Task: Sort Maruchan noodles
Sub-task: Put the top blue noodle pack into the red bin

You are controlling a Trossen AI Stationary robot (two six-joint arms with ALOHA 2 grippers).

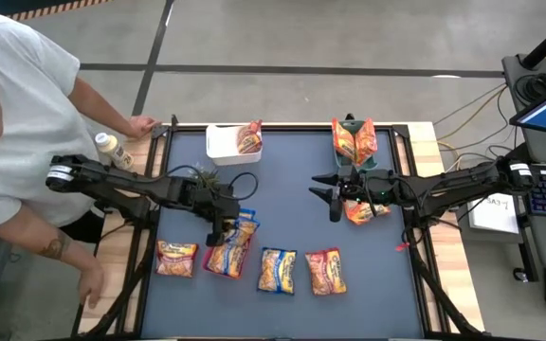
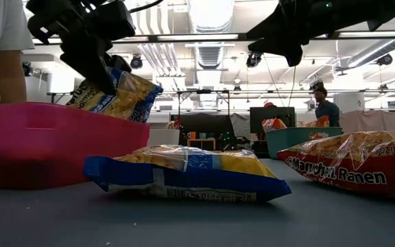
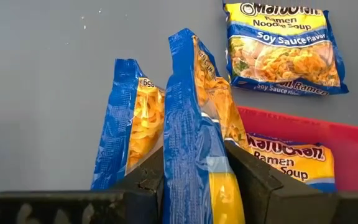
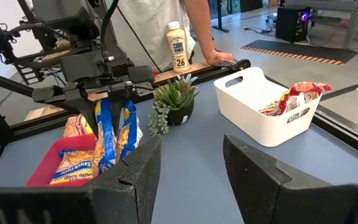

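My left gripper (image 1: 220, 225) hangs over the red tray (image 1: 226, 267) near the table's left, part open around a blue-trimmed Maruchan packet (image 3: 194, 124). A second blue packet (image 3: 129, 124) stands close beside it. Another blue packet (image 3: 284, 158) lies in the tray. Flat on the table's near part lie an orange-red packet (image 1: 176, 258), a blue one (image 1: 278, 270) and a red one (image 1: 325, 272). My right gripper (image 1: 335, 201) hovers open at mid-table, with a packet (image 1: 366, 211) under its arm. My left gripper has the blue packet between its two part-open fingers (image 3: 247, 180) at one sealed end (image 3: 194, 186), coming from above and pointing down. The packet stands edge-on below the fingers, its lower part in the red tray (image 2: 46, 140).
A white bin (image 1: 224, 144) at the far left holds a red packet, and a teal bin (image 1: 354, 142) at the far right holds orange ones. A small green plant (image 1: 207, 177) stands near my left arm. A person stands at the table's left, with a hand (image 1: 142, 125) on the far corner beside a bottle (image 1: 110, 147).
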